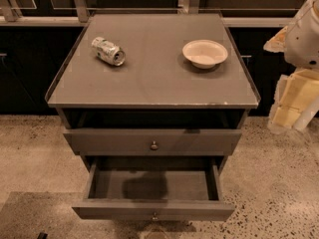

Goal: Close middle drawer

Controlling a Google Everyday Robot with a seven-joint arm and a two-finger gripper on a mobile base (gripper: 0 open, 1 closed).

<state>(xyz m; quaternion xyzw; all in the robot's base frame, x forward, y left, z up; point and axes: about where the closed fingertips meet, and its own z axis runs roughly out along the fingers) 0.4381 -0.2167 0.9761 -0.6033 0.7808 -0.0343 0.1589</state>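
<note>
A grey-brown cabinet stands in the middle of the view. Its middle drawer is pulled far out toward me and is empty inside, with a small round knob on its low front. The top drawer above it, with its own knob, stands out only a little. The lowest front is hidden under the open drawer. My gripper shows as white and yellowish parts at the right edge, level with the cabinet top, well apart from the drawer.
On the cabinet top a crushed silver can lies at the back left and a white bowl stands at the back right. Speckled floor surrounds the cabinet. Dark cabinets and railings run behind it.
</note>
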